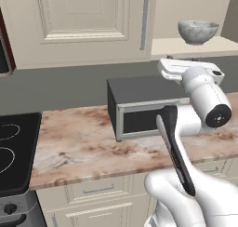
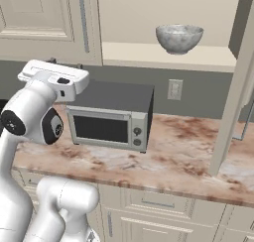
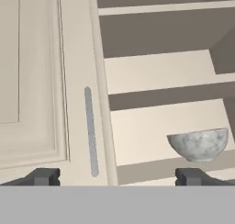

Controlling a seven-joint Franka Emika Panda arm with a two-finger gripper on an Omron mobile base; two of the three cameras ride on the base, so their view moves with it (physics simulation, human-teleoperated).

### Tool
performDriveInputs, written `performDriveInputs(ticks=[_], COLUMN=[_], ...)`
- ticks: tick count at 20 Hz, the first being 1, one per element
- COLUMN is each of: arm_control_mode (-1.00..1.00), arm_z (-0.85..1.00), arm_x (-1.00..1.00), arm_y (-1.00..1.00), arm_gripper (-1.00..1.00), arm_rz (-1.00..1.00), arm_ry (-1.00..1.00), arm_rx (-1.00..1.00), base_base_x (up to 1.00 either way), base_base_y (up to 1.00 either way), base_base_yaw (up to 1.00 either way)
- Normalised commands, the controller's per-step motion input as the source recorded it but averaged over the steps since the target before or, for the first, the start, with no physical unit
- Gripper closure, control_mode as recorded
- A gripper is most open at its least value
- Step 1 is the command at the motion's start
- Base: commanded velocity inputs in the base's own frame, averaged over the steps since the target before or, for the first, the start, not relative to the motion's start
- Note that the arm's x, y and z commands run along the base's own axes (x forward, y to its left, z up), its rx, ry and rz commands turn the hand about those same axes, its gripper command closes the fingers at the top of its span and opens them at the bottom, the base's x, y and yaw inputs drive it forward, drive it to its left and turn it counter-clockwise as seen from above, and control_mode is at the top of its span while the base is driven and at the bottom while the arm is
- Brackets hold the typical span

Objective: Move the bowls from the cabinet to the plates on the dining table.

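Your claw (image 3: 117, 176) is spread wide and empty, well short of the bowl (image 3: 198, 144) on the cabinet (image 3: 151, 126) shelf. Reach in off-centre and you may clip the shut door's edge — or nudge the bowl backwards

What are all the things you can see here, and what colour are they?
bowl: one, mottled grey-white, on the lowest shelf of the open cabinet.
cabinet: one, cream, on the wall above the counter; its left door is shut, with a silver bar handle; the right door stands open.
microwave: one, dark grey top and silver front, on the counter below the cabinet.
counter: one, brown-beige marble top.
drawers: cream, under the counter; count unclear.
stove: one, black, left of the counter.
outlet: one, pale, on the grey wall right of the microwave.
arm: one, white with dark joints, in front of the microwave.
gripper: one, dark tips, open, facing the cabinet.
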Motion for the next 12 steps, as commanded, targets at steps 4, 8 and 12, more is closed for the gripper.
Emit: performDriveInputs(ticks=[4,8,12], arm_control_mode=[-1.00,-1.00,-1.00], arm_z=[0.27,0.27,0.30], arm_x=[0.00,0.00,0.07], arm_y=[0.29,0.16,0.00], arm_gripper=[-1.00,-1.00,-1.00], arm_rz=[0.06,0.07,0.04], arm_ry=[0.00,0.00,0.00], arm_rx=[-0.09,-0.08,-0.06], base_base_x=[0.00,0.00,0.00], base_base_y=[0.00,0.00,0.00], base_base_yaw=[0.00,0.00,0.00])
